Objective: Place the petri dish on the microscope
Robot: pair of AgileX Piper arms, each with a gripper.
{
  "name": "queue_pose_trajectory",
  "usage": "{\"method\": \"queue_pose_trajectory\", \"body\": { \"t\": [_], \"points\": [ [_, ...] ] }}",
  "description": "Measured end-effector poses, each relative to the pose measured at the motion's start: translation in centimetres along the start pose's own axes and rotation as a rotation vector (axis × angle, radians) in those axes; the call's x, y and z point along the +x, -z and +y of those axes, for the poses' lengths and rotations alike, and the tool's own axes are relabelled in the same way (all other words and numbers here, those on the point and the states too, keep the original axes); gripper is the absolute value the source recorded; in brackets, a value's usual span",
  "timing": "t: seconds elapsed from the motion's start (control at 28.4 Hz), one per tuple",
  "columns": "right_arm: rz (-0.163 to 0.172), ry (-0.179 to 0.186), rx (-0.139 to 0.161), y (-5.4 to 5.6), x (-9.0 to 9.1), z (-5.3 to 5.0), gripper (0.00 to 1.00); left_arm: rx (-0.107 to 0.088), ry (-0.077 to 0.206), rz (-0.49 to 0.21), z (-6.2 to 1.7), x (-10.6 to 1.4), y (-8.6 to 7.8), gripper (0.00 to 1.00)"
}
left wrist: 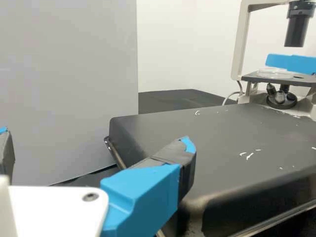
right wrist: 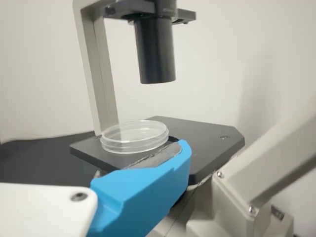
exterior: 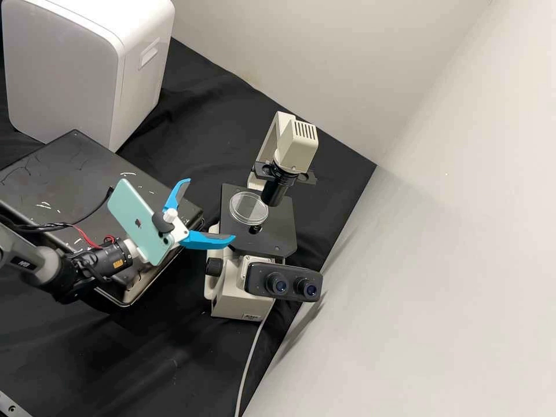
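High view: petri dish [exterior: 249, 208] lies flat on the microscope [exterior: 240, 292] stage beneath the condenser for viewing, right end effector [exterior: 209, 209] spread wide and empty just left of it, so placement looks done.

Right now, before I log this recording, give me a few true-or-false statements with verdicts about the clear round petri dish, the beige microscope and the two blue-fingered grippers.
1. The clear round petri dish lies on the black stage of the beige microscope. True.
2. The right gripper is shut on the dish. False: its blue fingers are spread open beside the stage and hold nothing.
3. The left gripper is open, close to the flat black case. True.
4. The large white box stands on top of the case. False: it stands on the bench beside the case.
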Motion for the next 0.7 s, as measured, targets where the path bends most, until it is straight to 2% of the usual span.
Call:
{"method": "queue_pose_trajectory", "body": {
  "t": [0.07, 0.14, 0.25, 0.32, 0.49, 0.53, 0.56, 0.7],
  "points": [
    [0.002, -0.001, 0.04, 0.1, -0.8, 0.2, 1.0, 0.002, 0.002, -0.007, -0.04, 0.0, -0.1, 1.0],
    [-0.001, 0.0, 0.06, 0.2, -1.4, 0.3, 1.0, 0.003, 0.004, -0.014, -0.07, -0.1, -0.2, 1.0],
    [0.0, 0.0, 0.062, 0.3, -2.1, 0.5, 1.0, 0.0, -0.001, -0.011, 0.03, -0.2, -0.3, 1.0],
    [0.005, -0.004, 0.065, 0.4, -2.2, 0.6, 1.0, 0.005, -0.016, 0.0, 0.3, -0.3, -0.2, 1.0],
    [0.007, -0.005, 0.068, 0.4, -2.2, 0.6, 1.0, -0.012, -0.039, 0.015, 0.76, -0.5, -0.1, 1.0],
    [0.007, -0.005, 0.068, 0.4, -2.2, 0.6, 1.0, -0.022, -0.047, 0.015, 0.9, -0.6, -0.1, 1.0],
    [0.007, -0.005, 0.068, 0.4, -2.2, 0.6, 1.0, -0.04, -0.056, 0.017, 1.08, -0.6, -0.1, 1.0],
    [0.007, -0.005, 0.068, 0.4, -2.2, 0.6, 1.0, -0.152, -0.103, 0.024, 1.9, -0.8, 0.4, 1.0]
  ]
}}
